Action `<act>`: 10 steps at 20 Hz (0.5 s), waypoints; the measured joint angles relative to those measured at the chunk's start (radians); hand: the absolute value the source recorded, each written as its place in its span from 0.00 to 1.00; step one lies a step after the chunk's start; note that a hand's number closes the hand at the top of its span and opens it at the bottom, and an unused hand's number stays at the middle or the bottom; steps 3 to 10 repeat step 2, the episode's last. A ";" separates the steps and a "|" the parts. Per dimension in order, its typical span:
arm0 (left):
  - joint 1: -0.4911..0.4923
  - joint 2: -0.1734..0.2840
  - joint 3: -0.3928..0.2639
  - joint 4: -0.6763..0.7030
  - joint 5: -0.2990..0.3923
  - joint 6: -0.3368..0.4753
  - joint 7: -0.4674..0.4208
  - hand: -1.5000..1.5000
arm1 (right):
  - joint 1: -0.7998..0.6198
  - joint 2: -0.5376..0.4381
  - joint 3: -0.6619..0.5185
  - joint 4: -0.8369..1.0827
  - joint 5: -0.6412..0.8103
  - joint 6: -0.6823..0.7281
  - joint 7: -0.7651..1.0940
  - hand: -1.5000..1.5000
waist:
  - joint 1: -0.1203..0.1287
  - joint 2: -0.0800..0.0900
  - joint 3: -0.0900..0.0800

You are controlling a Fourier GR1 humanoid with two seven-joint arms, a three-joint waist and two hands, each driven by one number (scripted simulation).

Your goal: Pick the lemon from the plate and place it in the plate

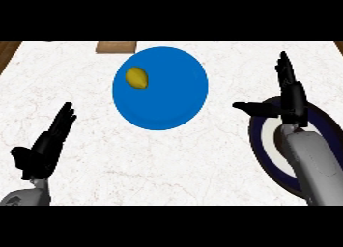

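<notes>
Two plates: a bright blue plate (160,99) lies near the middle of the counter, towards the far side; a second plate with a dark navy rim (329,126) lies at the right, nearer the viewer, well apart from the blue one.
Lemon: the small yellow lemon (136,77) rests on the blue plate, in its upper left part, inside the rim. No hand touches it.
Right hand: the black right hand (292,99) hangs above the dark-rimmed plate's far edge. Its fingers are straight and point away towards the counter's far side, the thumb sticks out sideways to the left, towards the blue plate. It holds nothing.
Right forearm: the grey right forearm (318,166) comes in from the lower edge and covers the middle of the dark-rimmed plate, so much of that plate is hidden.
Left hand: the black left hand (45,142) shows at the lower left, over bare counter, fingers straight and angled up to the right, thumb spread. It is resting, holds nothing, and is well apart from both plates.
Counter: a white marbled counter (74,72) with wooden edges at the far left and right.
Far edge: a small brown wooden block (116,47) sits at the counter's far side, just beyond the blue plate.
</notes>
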 measured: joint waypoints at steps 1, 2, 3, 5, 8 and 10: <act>-0.006 0.002 0.005 0.016 -0.001 -0.004 -0.012 0.50 | 0.002 -0.003 -0.012 0.020 0.002 0.010 -0.022 0.00 | 0.000 0.000 0.000; -0.017 0.002 0.011 0.040 -0.005 -0.004 -0.023 0.50 | -0.003 -0.004 -0.021 0.037 0.005 0.019 -0.036 0.00 | 0.000 0.000 0.000; -0.017 0.002 0.011 0.040 -0.005 -0.004 -0.023 0.50 | -0.003 -0.004 -0.021 0.037 0.005 0.019 -0.036 0.00 | 0.000 0.000 0.000; -0.017 0.002 0.011 0.040 -0.005 -0.004 -0.023 0.50 | -0.003 -0.004 -0.021 0.037 0.005 0.019 -0.036 0.00 | 0.000 0.000 0.000; -0.017 0.002 0.011 0.040 -0.005 -0.004 -0.023 0.50 | -0.003 -0.004 -0.021 0.037 0.005 0.019 -0.036 0.00 | 0.000 0.000 0.000; -0.017 0.002 0.011 0.040 -0.005 -0.004 -0.023 0.50 | -0.003 -0.004 -0.021 0.037 0.005 0.019 -0.036 0.00 | 0.000 0.000 0.000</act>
